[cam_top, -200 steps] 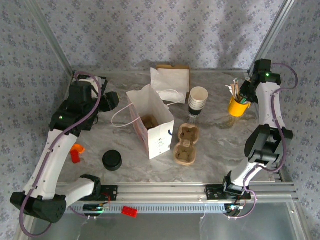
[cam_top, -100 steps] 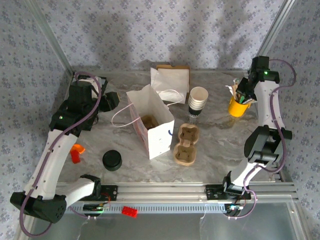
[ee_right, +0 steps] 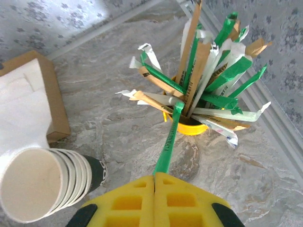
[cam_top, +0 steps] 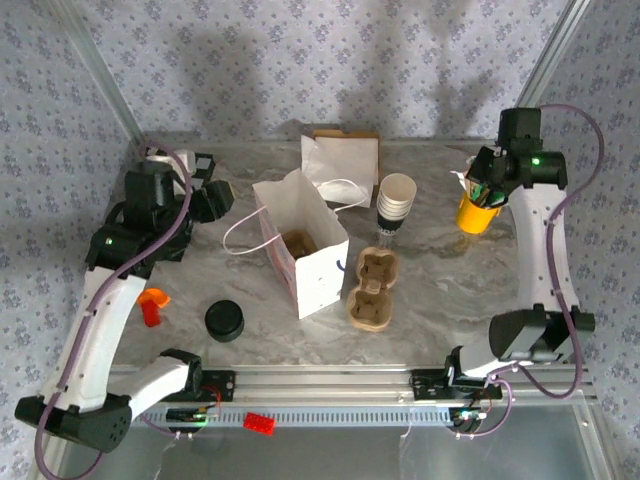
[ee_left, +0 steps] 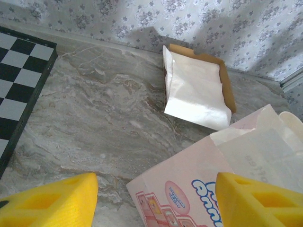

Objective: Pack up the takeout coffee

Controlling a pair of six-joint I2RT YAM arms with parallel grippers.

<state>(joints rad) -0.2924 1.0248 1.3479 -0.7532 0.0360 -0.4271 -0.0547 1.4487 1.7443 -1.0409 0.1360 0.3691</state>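
Right gripper [ee_right: 155, 177]: closed fully; a green stick [ee_right: 169, 137] is pinched, its far end at the yellow cup [cam_top: 474, 215] near the table's [cam_top: 440, 280] far right corner.
Left gripper [ee_left: 154, 196]: partly open, empty, beside the paper bag [cam_top: 305, 255].
Takeout coffee: stacked cups between the paper bag and the yellow cup.

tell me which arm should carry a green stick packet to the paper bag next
Right. The right tool is shut on a green packet at the yellow cup. The left tool hangs open and empty near the paper bag, far from the cup.
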